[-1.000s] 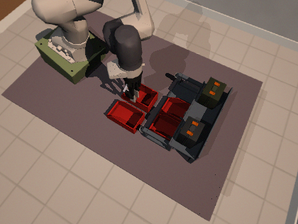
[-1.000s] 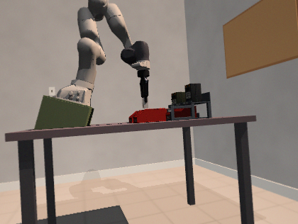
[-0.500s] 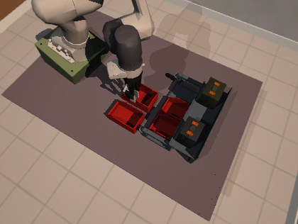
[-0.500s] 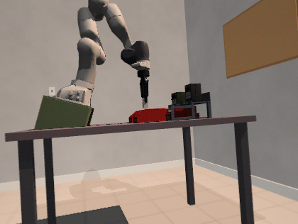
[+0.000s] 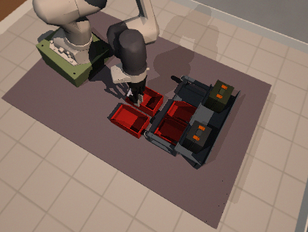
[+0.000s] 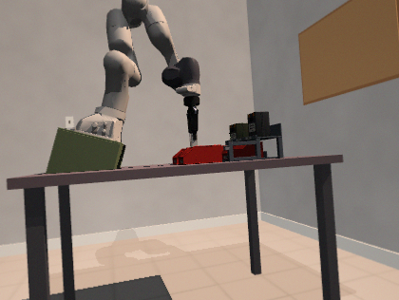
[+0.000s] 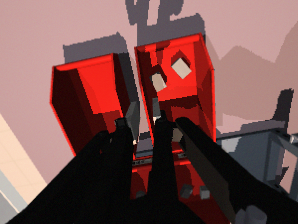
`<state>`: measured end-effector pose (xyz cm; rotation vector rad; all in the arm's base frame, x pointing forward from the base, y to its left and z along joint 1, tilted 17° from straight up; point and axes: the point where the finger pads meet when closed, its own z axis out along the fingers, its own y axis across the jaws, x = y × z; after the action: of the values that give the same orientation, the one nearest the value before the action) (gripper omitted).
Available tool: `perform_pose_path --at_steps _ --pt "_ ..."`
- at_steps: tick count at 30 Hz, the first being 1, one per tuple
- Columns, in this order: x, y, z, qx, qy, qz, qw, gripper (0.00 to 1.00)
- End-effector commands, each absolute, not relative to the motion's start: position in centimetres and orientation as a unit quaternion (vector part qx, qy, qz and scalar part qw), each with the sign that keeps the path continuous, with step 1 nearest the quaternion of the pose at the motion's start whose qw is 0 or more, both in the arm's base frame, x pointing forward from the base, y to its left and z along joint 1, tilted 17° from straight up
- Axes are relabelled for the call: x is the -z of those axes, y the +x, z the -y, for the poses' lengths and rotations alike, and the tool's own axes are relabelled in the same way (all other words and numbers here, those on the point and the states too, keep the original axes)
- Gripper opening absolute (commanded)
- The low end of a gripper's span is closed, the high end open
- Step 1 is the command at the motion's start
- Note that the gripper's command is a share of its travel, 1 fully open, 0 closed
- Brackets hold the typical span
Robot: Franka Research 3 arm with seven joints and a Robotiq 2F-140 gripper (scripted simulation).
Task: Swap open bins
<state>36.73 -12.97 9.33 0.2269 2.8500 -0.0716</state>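
Two red open bins stand side by side on the table. The empty bin (image 5: pixel 129 120) (image 7: pixel 85 100) is the nearer one. The bin with beige parts (image 5: pixel 149 100) (image 7: pixel 182 75) stands next to it on the far side. In the exterior view the two bins (image 6: pixel 197 154) merge into one red shape. My gripper (image 5: pixel 136 101) (image 6: pixel 192 140) (image 7: pixel 146 108) points down over the parts bin's side wall that faces the empty bin. The fingers stand a narrow gap apart, one on each side of that wall's rim, and do not squeeze it.
The dark shelf (image 5: pixel 191 89) (image 6: pixel 277 140) stands to the right and holds two red bins (image 5: pixel 181 110) (image 5: pixel 169 130); its far place looks free. Two dark boxes (image 5: pixel 220 95) (image 5: pixel 198 137) sit on its upper board. The robot's green base (image 5: pixel 70 64) is at the back left.
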Motion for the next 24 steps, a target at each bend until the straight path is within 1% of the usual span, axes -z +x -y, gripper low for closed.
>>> perform_pose_path --at_steps 1,24 --pt "-9.1 37.2 13.3 0.028 0.076 -0.986 0.146 0.15" --pt "-6.7 37.9 13.5 0.028 0.076 -0.986 0.146 0.15"
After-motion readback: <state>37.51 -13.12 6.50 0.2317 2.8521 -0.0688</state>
